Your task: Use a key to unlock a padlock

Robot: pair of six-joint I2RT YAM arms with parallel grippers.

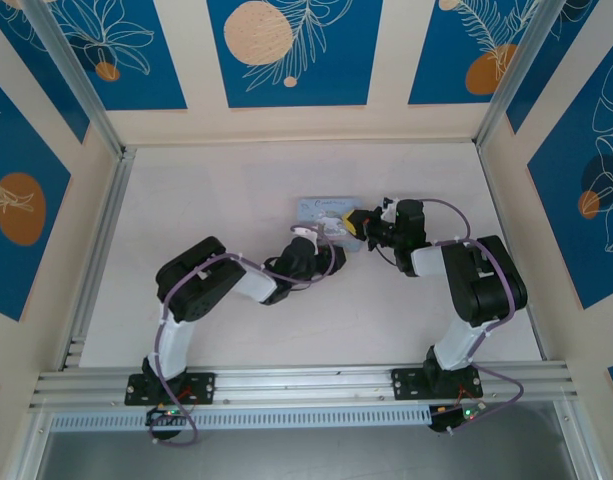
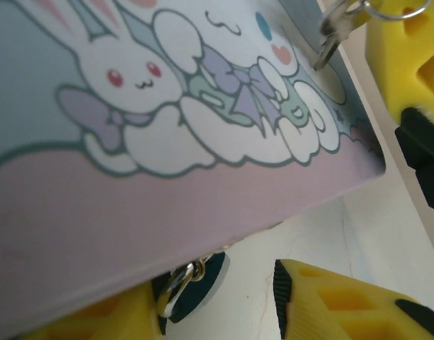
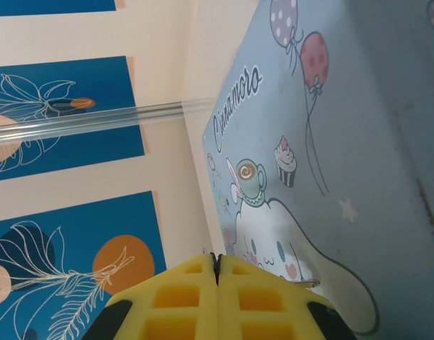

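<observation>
A tiny dark padlock (image 2: 202, 282) with a silver shackle lies under the edge of the pale blue cartoon tin (image 2: 202, 184), against the left finger of my left gripper (image 2: 217, 301). That gripper is open, and its other finger (image 2: 344, 304) stands apart from the lock. In the top view my left gripper (image 1: 308, 238) sits at the tin's (image 1: 321, 208) near edge and my right gripper (image 1: 354, 224) at its right end. My right gripper (image 3: 217, 258) is shut, and a small silver key (image 2: 328, 39) on a ring sticks out beside it over the tin lid (image 3: 330, 142). The key tip (image 3: 306, 283) shows beside my right finger.
The white table (image 1: 206, 200) spreads around the tin, bounded by aluminium rails (image 1: 96, 240) and blue-and-cream patterned walls (image 1: 286, 50). Both arms bend inward, with their wrists close together at the table's middle.
</observation>
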